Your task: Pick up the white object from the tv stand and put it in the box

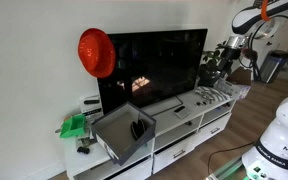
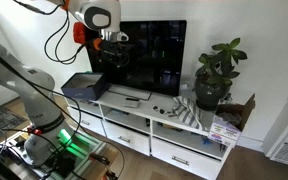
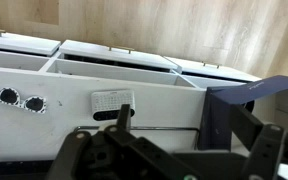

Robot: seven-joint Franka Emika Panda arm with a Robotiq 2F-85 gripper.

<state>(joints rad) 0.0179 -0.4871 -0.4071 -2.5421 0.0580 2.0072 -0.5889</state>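
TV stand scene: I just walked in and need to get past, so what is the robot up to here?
One robot arm is working at the tv stand. Its gripper hangs in the air above the stand, touching nothing visible. The white object lies on the stand, not yet picked up, and the box sits at one end. The jaws are open.

box (image 2: 84, 86) on tv stand (image 2: 174, 135) | TV (image 2: 152, 55) behind | plant (image 2: 216, 75) opposite end
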